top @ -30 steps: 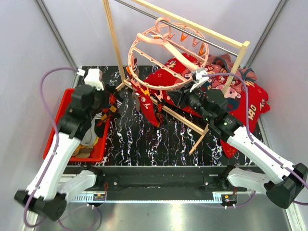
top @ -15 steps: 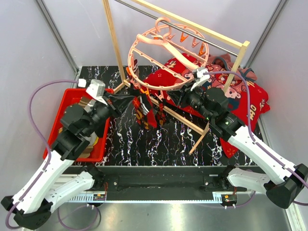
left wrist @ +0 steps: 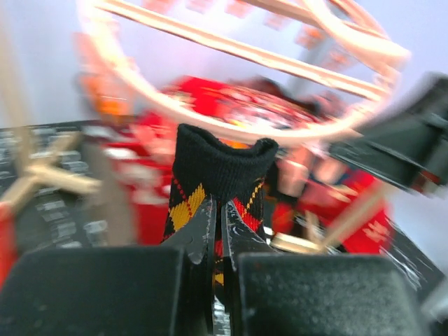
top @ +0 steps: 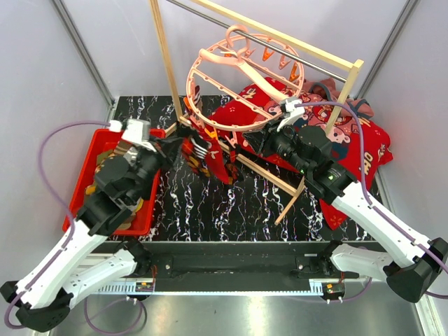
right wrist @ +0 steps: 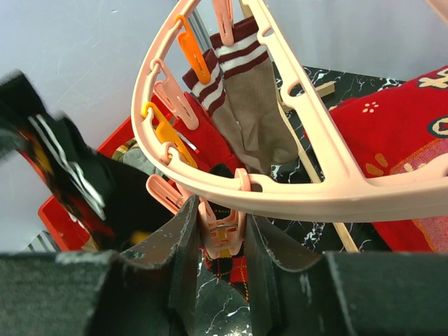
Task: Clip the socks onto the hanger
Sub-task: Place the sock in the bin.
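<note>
The salmon-pink ring hanger (top: 241, 77) hangs from the rack's rod. My left gripper (top: 180, 145) is shut on a dark argyle sock (left wrist: 222, 168), held cuff-up just below the hanger's (left wrist: 280, 129) near rim. My right gripper (right wrist: 220, 224) is shut on a pink clip (right wrist: 225, 231) under the hanger's rim (right wrist: 336, 192). Red-and-black argyle fabric (right wrist: 238, 269) shows directly under that clip; I cannot tell whether the clip holds it. A taupe sock with maroon stripes (right wrist: 252, 105) hangs from a farther clip. A red patterned sock (top: 220, 162) dangles below the ring.
A pale wooden rack frame (top: 162, 63) surrounds the hanger, its base bar (top: 269, 178) crossing the black marble mat. A red bin (top: 87, 175) with more socks sits at the left. A big red printed cloth (top: 353, 140) lies at the back right.
My left arm has swung from over the red bin to the right, carrying the argyle sock up to the hanger. The right gripper has stayed on its clip.
</note>
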`<control>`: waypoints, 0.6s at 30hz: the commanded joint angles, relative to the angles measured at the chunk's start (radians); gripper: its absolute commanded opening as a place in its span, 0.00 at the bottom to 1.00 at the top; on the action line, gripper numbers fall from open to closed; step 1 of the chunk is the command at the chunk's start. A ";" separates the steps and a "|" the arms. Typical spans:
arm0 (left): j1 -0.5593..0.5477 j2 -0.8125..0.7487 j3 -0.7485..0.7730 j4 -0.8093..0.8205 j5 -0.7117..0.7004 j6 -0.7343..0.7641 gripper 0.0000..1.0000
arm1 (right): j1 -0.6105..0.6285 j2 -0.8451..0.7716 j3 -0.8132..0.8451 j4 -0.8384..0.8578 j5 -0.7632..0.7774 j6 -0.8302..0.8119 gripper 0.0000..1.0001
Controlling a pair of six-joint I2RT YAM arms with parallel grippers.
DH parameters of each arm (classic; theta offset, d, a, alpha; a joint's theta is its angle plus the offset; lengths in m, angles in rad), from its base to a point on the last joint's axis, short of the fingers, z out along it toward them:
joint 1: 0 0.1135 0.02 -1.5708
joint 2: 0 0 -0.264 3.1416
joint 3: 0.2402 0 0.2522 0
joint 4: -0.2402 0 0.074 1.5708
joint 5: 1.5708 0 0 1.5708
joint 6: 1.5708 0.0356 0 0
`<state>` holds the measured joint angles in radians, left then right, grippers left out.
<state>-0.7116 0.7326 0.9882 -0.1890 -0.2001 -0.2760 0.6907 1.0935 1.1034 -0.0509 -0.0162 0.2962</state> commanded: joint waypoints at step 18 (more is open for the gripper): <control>0.503 0.197 0.109 -0.454 -0.305 0.164 0.00 | -0.005 -0.075 0.018 0.011 0.012 -0.064 0.00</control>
<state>-0.3752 0.8490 1.1786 -0.6445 -0.6281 -0.1318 0.6907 1.0515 1.1069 -0.0540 -0.0162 0.2707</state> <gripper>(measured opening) 0.015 0.327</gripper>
